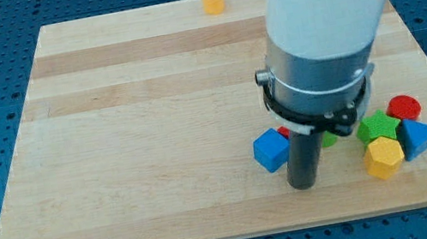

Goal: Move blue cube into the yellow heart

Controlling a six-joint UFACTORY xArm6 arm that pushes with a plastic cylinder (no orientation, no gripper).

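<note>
The blue cube (270,149) lies on the wooden board (157,146) near the view's bottom, and my tip (303,184) stands just beside it on the view's right, touching it or very nearly so. The tool is a plain rod with nothing to spread or press together; it holds nothing and can only push.

A yellow block (214,3) sits at the view's top edge of the board, well apart from the cube. It is taken here to be the yellow heart, though its shape cannot be confirmed.

Procedure for the step in hand:

1. The target lies toward the view's top and slightly to the left of the cube. A push from the present side would drive the cube toward the view's left, not toward the target.
2. Bring the tip round to the cube's bottom face, on the line that runs from the target through the cube's centre.
3. Push through the centre of that face. An off-centre contact will turn the cube and let it slip off the rod.
4. Keep clear of the cluster on the view's right: a green block (378,124), a red block (404,108), a yellow block (384,157) and a second blue block (417,137).

Not determinable:

- The arm's body covers the board behind the rod; a red edge and a green edge show beside the rod, shapes unknown.
- The upper yellow block is small and partly cut off by the arm
</note>
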